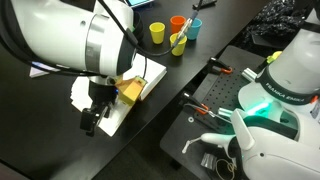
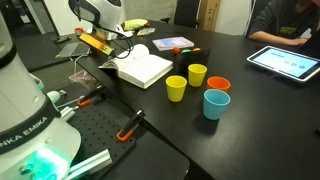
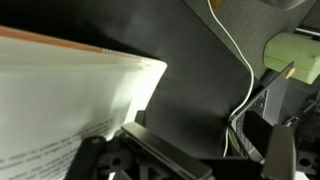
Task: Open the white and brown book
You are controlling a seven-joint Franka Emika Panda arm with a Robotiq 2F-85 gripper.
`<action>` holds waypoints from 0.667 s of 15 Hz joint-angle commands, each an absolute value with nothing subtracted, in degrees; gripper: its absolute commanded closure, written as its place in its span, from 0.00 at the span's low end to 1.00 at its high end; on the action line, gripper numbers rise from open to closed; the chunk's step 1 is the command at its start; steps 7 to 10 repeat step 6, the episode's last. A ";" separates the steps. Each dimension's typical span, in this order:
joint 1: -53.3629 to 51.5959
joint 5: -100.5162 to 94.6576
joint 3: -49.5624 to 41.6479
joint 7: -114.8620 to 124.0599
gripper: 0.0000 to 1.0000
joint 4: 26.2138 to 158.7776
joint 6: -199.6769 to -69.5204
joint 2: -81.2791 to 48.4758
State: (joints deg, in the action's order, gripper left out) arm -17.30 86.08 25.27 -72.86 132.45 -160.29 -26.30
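Black table [image 2: 260, 120], cardboard box [image 2: 211, 14] behind

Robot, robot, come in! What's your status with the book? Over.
Claw looks open, at the cover. Book cover lifted, white pages showing. Cups apart, nothing blocking.

— Site type?
— I'd log it as a robotics lab or office. Beyond my gripper [image 2: 97, 44]: black table [image 2: 270, 120], tablet [image 2: 285, 62], seated person [image 2: 285, 18]. Base side of it: perforated mounting plate [image 2: 110, 140], orange-handled tools [image 2: 128, 126].
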 commanded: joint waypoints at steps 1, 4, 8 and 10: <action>-14.84 85.46 25.59 -68.82 0.00 133.45 -154.68 -21.17; -17.55 81.85 21.59 -65.64 0.00 134.23 -152.32 -18.00; -18.03 78.22 20.19 -63.21 0.00 134.74 -151.78 -16.87; -18.03 78.22 20.19 -63.21 0.00 134.74 -151.78 -16.87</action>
